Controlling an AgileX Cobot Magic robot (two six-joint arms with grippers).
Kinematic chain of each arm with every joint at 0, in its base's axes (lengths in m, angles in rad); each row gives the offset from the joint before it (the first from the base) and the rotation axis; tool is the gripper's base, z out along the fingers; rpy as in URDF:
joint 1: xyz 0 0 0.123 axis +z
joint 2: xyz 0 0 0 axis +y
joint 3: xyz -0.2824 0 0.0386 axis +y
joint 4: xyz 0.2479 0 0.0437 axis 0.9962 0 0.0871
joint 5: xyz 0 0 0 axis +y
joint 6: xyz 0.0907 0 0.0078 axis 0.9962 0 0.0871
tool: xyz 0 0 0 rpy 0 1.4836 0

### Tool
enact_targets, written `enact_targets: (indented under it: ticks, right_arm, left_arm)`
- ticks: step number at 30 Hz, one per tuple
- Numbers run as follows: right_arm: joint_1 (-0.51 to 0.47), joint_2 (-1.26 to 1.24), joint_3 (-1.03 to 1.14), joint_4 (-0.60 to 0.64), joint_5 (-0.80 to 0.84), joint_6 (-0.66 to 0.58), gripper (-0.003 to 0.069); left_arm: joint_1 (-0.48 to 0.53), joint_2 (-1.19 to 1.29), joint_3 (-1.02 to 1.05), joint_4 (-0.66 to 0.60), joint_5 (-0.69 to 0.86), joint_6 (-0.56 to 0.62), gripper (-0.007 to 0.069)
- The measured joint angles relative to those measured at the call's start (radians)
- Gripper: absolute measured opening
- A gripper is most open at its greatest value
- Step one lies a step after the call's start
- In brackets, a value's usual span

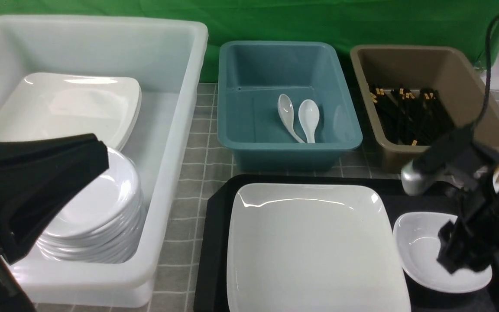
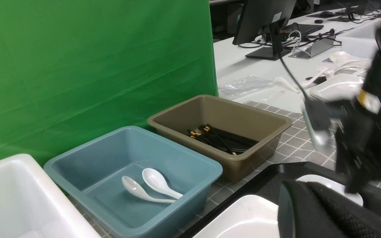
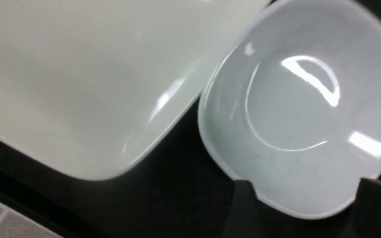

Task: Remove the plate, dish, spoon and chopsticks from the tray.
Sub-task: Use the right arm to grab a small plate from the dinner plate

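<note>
- Tray, black: sitting on the grey-tiled counter, carrying two pieces.
- Plate: lying flat on the tray's left part.
- Dish: resting on the tray just beside the plate's right edge.
- Right end effector: hanging low over the dish's near rim, fingers standing spread wide, gripping nothing.
- Left end effector: hovering at the white tub, fingers pressed together, with nothing showing between them.
- Soup spoons, two: lying side by side in the teal tub.
- Chopsticks: lying bundled in the brown tub.
- White tub: holding stacked crockery.
</note>
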Motion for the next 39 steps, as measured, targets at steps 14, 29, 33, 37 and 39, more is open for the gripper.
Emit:
enact_targets:
  ticks: [14,29,33,37,39]
  right_arm:
    - [0.000,0.176,0.143,-0.048,-0.303,-0.130,0.0524]
    - [0.004,0.208,0.129,-0.080,-0.334,-0.134,0.0276]
    - [0.009,0.191,0.129,-0.096,-0.341,-0.138,0.0231]
    - [0.015,0.127,0.099,-0.068,-0.232,-0.133,0.0174]
    - [0.034,0.074,0.065,-0.055,-0.153,-0.108,0.0118]
  left_arm:
    - [0.000,0.000,0.000,0.001,0.000,0.004,0.0010]
    - [0.000,0.000,0.000,0.001,0.000,0.008,0.0010]
    - [0.000,0.000,0.000,0.001,0.002,0.008,0.0010]
    - [0.000,0.000,0.000,0.001,0.006,0.008,0.0010]
    - [0.000,0.000,0.000,0.001,0.007,0.008,0.0010]
